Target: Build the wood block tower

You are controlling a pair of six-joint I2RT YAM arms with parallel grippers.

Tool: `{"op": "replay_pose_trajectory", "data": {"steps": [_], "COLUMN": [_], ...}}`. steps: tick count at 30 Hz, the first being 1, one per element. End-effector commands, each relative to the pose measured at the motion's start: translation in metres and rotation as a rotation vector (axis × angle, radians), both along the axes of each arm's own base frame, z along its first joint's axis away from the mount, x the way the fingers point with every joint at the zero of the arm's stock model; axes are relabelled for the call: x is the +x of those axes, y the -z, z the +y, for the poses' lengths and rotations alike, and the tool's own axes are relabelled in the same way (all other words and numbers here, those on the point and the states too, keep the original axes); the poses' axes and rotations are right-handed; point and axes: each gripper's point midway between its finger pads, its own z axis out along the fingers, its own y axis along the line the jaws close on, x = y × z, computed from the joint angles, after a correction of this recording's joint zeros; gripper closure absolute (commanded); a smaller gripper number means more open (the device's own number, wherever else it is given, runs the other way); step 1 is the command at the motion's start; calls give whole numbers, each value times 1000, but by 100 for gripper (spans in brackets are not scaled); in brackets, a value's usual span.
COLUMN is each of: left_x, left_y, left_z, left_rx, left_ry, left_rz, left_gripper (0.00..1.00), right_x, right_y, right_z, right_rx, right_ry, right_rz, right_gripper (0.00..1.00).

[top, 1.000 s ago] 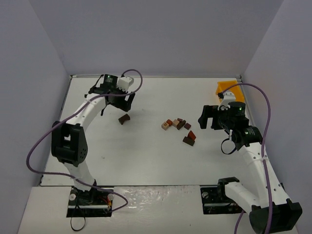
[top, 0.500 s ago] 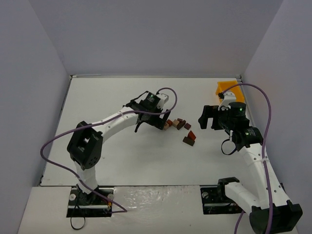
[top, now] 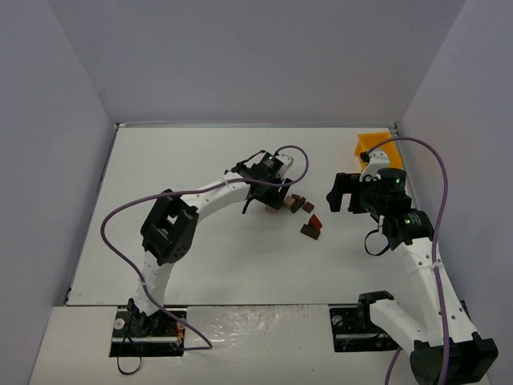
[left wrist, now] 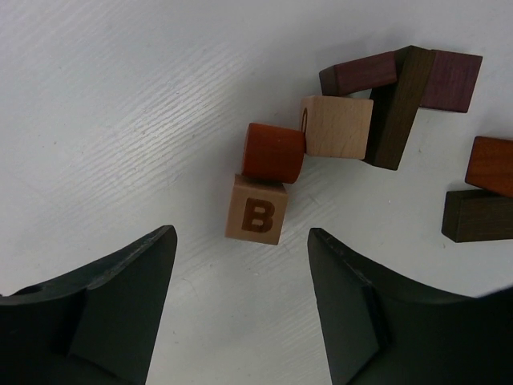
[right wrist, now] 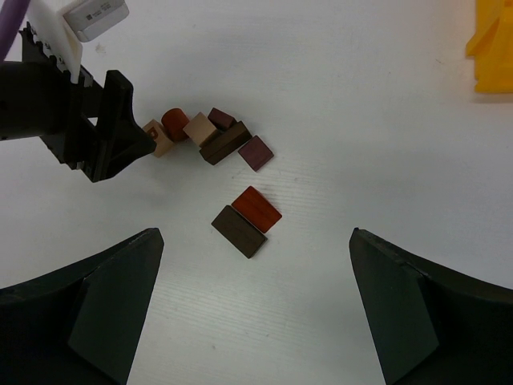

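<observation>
Several small wood blocks (top: 295,203) lie loose in a cluster at mid table. No stacked tower shows. In the left wrist view I see a tan cube marked B (left wrist: 256,218), a red cylinder (left wrist: 274,152), a plain tan cube (left wrist: 337,126) and dark brown and purple pieces (left wrist: 405,88). My left gripper (left wrist: 240,265) is open and empty, just short of the B cube, and shows from above (top: 268,198). A red-orange block (right wrist: 257,208) and a dark brown block (right wrist: 237,231) lie side by side. My right gripper (top: 341,192) is open and empty above them.
A yellow bin (top: 370,144) stands at the far right corner and shows in the right wrist view (right wrist: 490,48). White walls close the table on three sides. The left arm stretches across the middle of the table.
My left arm has swung right from the far left of the table to the block cluster, its gripper open. The right arm has not moved.
</observation>
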Motion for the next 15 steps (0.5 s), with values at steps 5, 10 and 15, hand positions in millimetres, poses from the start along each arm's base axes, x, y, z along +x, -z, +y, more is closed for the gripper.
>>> {"op": "replay_pose_trajectory", "data": {"steps": [5,10,15], "left_x": [11,14,14], "left_y": [-23,-15,-9], "left_z": [-25,-24,-23], "left_rx": [-40,-7,12], "left_ry": [69,76,80], "left_rz": [-66,-60,-50], "left_gripper": [42,46,54], "right_x": [10,11,11], "right_y": [-30,-29,-28], "right_z": [7,6,6], "right_rx": [21,16,13], "right_ry": [-20,-18,-15], "right_rz": [-95,-91,-88], "right_gripper": [0,0,0]}}
